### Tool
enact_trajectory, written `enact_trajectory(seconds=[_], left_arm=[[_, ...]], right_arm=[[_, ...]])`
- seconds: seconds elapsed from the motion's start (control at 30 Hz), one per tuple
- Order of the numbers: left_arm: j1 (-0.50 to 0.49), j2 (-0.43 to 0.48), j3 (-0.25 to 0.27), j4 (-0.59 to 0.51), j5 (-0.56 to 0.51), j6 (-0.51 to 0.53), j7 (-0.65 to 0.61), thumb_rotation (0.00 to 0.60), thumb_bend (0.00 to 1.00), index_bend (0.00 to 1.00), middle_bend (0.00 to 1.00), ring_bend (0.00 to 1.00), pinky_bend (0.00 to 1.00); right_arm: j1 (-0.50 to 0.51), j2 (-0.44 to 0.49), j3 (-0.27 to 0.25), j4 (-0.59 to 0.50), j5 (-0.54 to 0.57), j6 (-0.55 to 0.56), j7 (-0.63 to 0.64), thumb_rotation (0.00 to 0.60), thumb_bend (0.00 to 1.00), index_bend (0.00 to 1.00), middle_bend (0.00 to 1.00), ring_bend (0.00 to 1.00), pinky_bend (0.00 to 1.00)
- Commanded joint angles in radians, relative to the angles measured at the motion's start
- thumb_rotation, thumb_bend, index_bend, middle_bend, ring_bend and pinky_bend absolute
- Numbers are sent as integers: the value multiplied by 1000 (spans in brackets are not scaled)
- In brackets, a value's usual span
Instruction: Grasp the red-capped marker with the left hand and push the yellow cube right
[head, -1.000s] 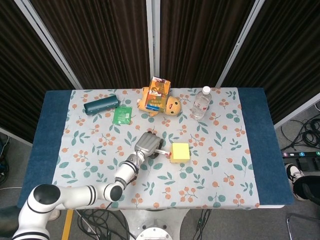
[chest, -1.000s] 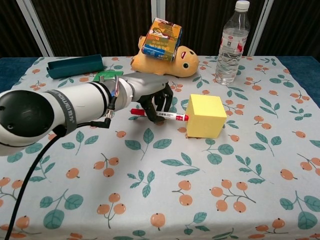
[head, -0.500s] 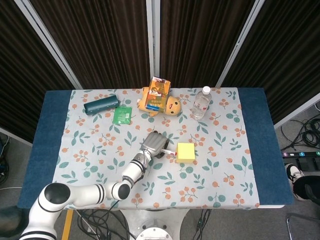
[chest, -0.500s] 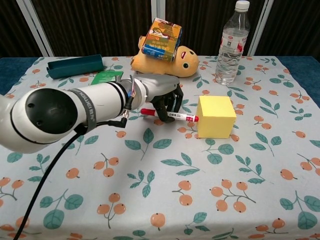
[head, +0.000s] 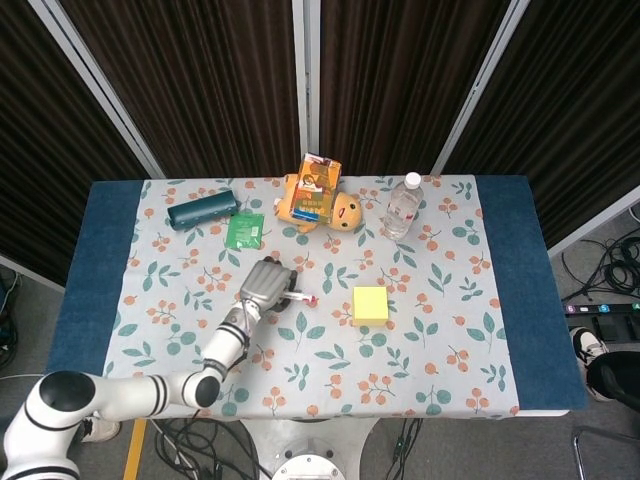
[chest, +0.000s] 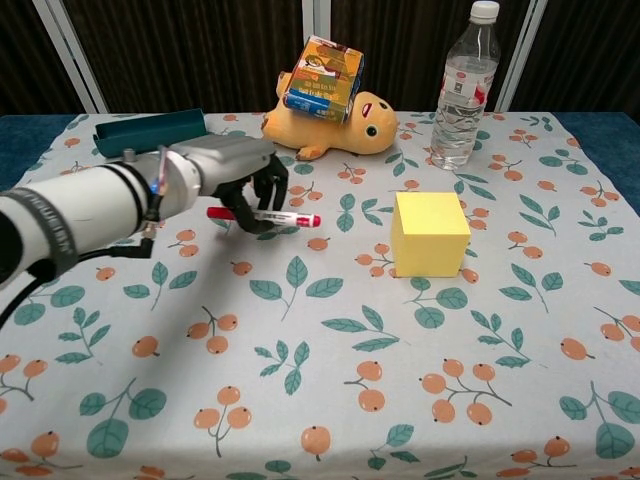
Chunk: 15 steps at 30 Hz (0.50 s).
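Observation:
My left hand (head: 266, 287) (chest: 235, 176) grips the red-capped marker (chest: 262, 216) (head: 298, 297), which lies level and points right, its red tip toward the cube. The yellow cube (head: 370, 305) (chest: 431, 233) sits on the floral tablecloth, well to the right of the marker tip with a clear gap between them. My right hand shows in neither view.
At the back stand a water bottle (chest: 461, 89), a yellow plush toy (chest: 335, 127) with a snack box (chest: 321, 79) on top, a teal case (chest: 148, 132) and a green packet (head: 244, 230). The blue table edge (head: 515, 270) runs down the right.
The left hand has drawn back to the left with the marker, away from the cube. The cube was pushed a little to the right earlier and now rests apart from the marker tip.

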Motion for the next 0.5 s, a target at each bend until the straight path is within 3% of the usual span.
enact_trajectory(seconds=[0.03,0.13,0.23,0.4,0.5], left_arm=[[75,61,54,-48,53,57,-43,600,408,681,642,376,265],[133,105,95,-75,83,88,-66,600,406,660,633,376,265],[166,128,122,-87,98,93,-75,600,401,567,569,365,263],[195,154,129,-108,112,86,-88,600,387,351,321,228,252],[214,169,129,-128,139,118,-89,600,383,305,267,196,248]], right_arm=[[2,0,0,-2,-1,-2,-1,600,219,54,169,1,135],[6,-2,-1,-5,-7,-3,-5,600,220,54,168,1,135],[10,-3,-1,-9,-12,-6,-10,600,219,54,169,1,136],[17,-2,-1,-22,-20,-5,-22,600,219,54,169,1,135],[20,1,1,-28,-18,-8,-27,600,219,54,169,1,135]])
